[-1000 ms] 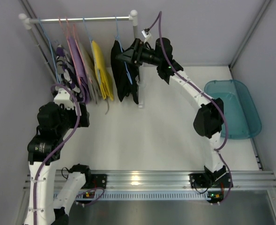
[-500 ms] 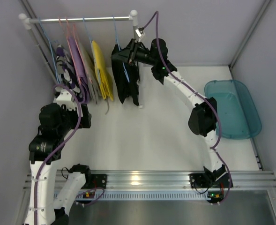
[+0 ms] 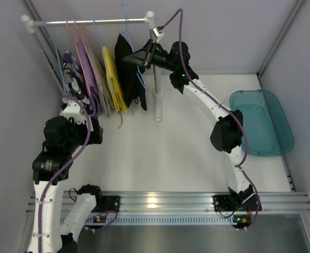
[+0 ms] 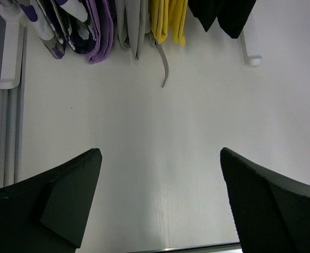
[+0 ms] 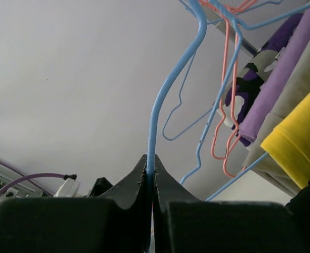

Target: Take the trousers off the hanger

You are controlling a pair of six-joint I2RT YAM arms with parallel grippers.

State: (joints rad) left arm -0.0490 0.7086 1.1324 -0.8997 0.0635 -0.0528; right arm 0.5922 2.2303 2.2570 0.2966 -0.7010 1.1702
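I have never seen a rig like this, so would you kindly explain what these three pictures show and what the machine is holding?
These are two robot arms bolted at the near edge of a table. The overhead picture looks down from behind them; the other two come from a camera on each wrist. At the far side a rail carries hanging clothes: purple garments, a yellow garment and the black trousers. A teal bin sits on the right. The right gripper has its fingers shut on the light-blue hanger bearing the trousers. The left gripper is open, holding nothing, above the table.
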